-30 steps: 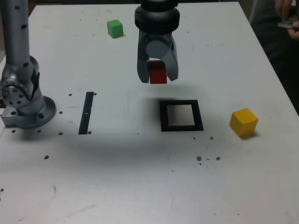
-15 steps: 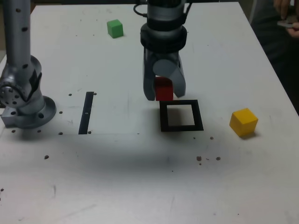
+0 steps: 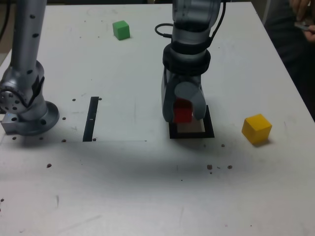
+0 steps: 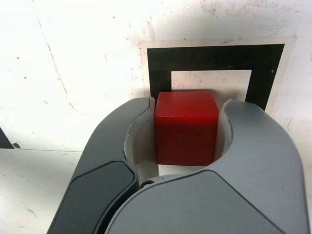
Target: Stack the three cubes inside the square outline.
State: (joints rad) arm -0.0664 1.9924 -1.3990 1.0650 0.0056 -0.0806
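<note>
Smooth, slightly glossy red cube (image 4: 186,129), perhaps plastic; satin grey end effector (image 4: 186,127); scuffed white tabletop (image 3: 123,191).

Robot arm (image 3: 189,44) reaching in from above, tool (image 4: 186,127) pointing down, fingers closed on a cube

Likely a robotics lab: an arm's claw (image 3: 183,110) above a scuffed white counter (image 3: 123,196), with a taped-looking black square (image 3: 208,129) beneath it.
</note>
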